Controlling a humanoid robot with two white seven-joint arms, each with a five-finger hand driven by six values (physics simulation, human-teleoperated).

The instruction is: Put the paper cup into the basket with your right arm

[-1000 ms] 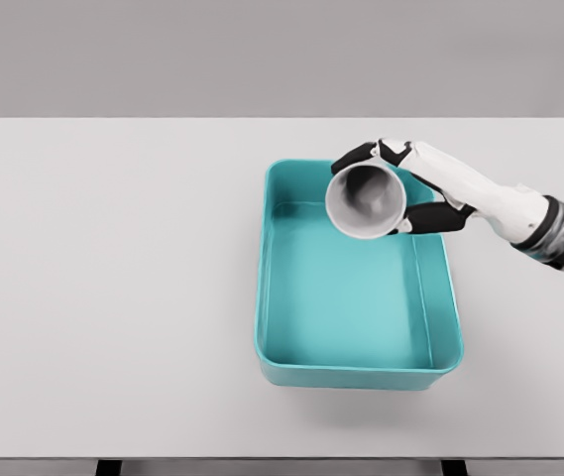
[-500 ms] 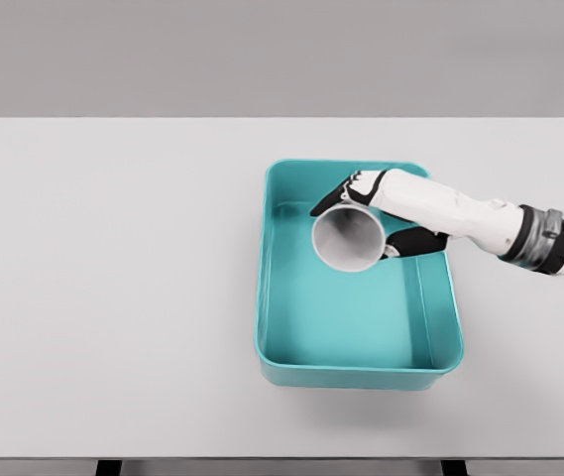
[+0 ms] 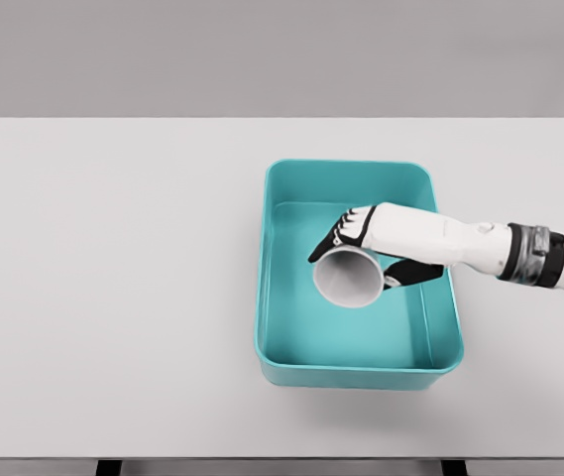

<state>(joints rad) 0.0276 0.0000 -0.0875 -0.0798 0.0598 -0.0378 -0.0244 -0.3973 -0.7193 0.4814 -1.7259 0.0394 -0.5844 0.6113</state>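
1. Teal basket (image 3: pixel 358 369) on white table (image 3: pixel 113 278), open side up; right hand (image 3: pixel 371 243) inside its outline, fingers curled around paper cup (image 3: pixel 348 277).
2. Cup gripped near its base, tilted, mouth toward the camera, held over the middle of the basket floor; contact with the floor impossible to judge from above.
3. Risk one: release at this tilt. Likely to roll on its side toward a wall, though probably contained by the rim.
4. Risk two: fingers opening unevenly. Could flick the light cup upward or sideways, possibly over the near wall.
5. Risk three: too firm a squeeze. Thin paper wall prone to crushing or sticking to a finger on release.
6. Risk four: forearm low across the right wall. Could nudge or drag the basket on withdrawal.
7. Left arm nowhere in view.
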